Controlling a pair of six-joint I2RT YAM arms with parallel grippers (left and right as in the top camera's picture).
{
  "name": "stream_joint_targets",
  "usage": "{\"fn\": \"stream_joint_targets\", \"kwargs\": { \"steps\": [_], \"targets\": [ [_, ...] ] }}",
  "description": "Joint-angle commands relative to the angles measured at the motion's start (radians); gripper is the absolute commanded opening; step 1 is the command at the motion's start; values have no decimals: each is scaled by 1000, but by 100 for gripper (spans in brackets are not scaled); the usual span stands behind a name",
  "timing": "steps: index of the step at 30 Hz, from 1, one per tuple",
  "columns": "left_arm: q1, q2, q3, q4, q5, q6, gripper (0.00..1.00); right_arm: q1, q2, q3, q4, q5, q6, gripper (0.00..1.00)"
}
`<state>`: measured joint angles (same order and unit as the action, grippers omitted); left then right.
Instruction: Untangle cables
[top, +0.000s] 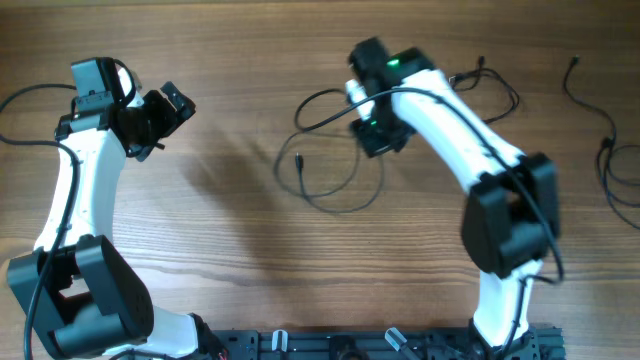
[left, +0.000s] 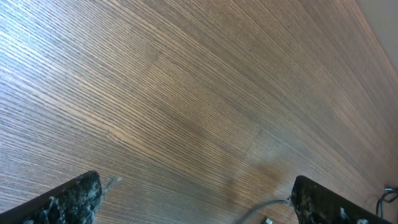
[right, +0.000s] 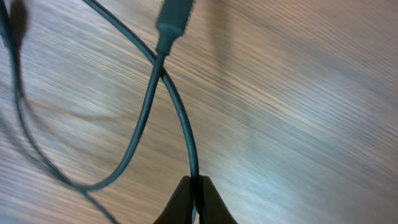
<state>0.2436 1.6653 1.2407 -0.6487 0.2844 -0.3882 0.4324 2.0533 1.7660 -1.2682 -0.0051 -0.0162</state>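
A loose bundle of thin black cables (top: 335, 165) hangs looped above the wooden table at centre, with a plug end (top: 298, 158) at its left. My right gripper (top: 377, 135) is over the loops and is shut on one cable (right: 180, 118). That cable crosses another whose plug (right: 173, 18) shows at the top of the right wrist view. My left gripper (top: 165, 115) is open and empty at the far left, well away from the bundle. Its two fingers (left: 196, 199) show wide apart over bare wood, with a bit of cable (left: 261, 208) between them.
Another thin black cable (top: 600, 150) lies apart at the right edge of the table. More loops (top: 490, 85) trail behind the right arm. A thicker robot cord (top: 30, 95) curves at the far left. A black rail (top: 400, 345) runs along the front edge.
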Motion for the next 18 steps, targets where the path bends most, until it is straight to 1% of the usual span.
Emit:
{"fn": "stream_joint_targets", "kwargs": {
  "steps": [1, 2, 3, 4, 6, 7, 9, 11, 12, 13, 15, 17, 18],
  "targets": [
    [3, 6, -5, 1, -10, -10, 100, -56, -92, 26, -65, 72, -57, 4],
    [3, 6, -5, 1, -10, -10, 100, -75, -95, 26, -82, 26, -107, 4],
    [3, 6, -5, 1, -10, -10, 100, -103, -96, 26, -108, 28, -126, 4],
    [3, 6, -5, 1, -10, -10, 100, -128, -96, 25, -111, 51, -110, 4],
    [3, 6, -5, 1, -10, -10, 100, -172, -96, 25, -108, 25, -117, 4],
    [3, 6, -5, 1, -10, -10, 100, -195, -95, 25, -110, -27, -143, 4],
    [3, 6, -5, 1, -10, -10, 100, -232, -95, 18, -85, -188, -141, 4],
    [3, 6, -5, 1, -10, -10, 100, -237, -95, -13, -43, -275, -135, 4],
    [3, 6, -5, 1, -10, -10, 100, -235, -95, -36, -14, -286, -108, 4],
    [3, 6, -5, 1, -10, -10, 100, -232, -95, -75, 30, -285, -45, 4],
    [3, 6, -5, 1, -10, -10, 100, -230, -95, -129, 92, -285, 15, 4],
    [3, 6, -5, 1, -10, -10, 100, -229, -95, -233, 221, -285, 123, 4],
    [3, 6, -5, 1, -10, -10, 100, -229, -95, -275, 277, -285, 151, 4]
  ]
}}
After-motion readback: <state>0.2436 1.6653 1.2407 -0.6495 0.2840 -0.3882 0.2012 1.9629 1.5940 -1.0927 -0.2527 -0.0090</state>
